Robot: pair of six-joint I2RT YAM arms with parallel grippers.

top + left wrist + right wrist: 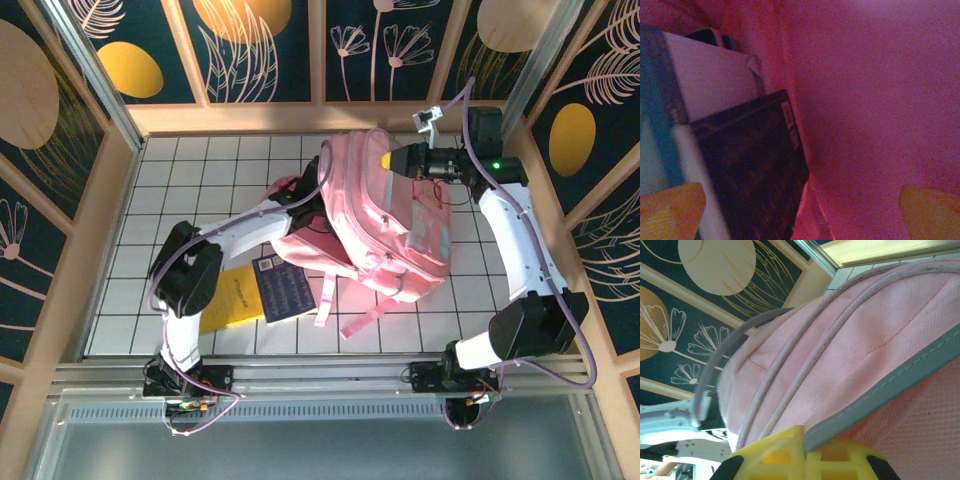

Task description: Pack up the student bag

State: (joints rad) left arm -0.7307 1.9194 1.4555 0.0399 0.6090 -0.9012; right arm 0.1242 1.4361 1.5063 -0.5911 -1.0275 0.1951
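Your left pincer (800,214) sits spread wide inside the large pink fabric student bag (400,235), near the table's middle. Right pincer (800,457) is clamped on its grey-trimmed edge.

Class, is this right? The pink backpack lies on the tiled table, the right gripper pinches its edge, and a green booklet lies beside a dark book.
No. The booklet is yellow, not green, as the top external view shows. The pink backpack does lie on the tiled table, the right gripper pinches its edge, and the booklet lies beside the dark book.
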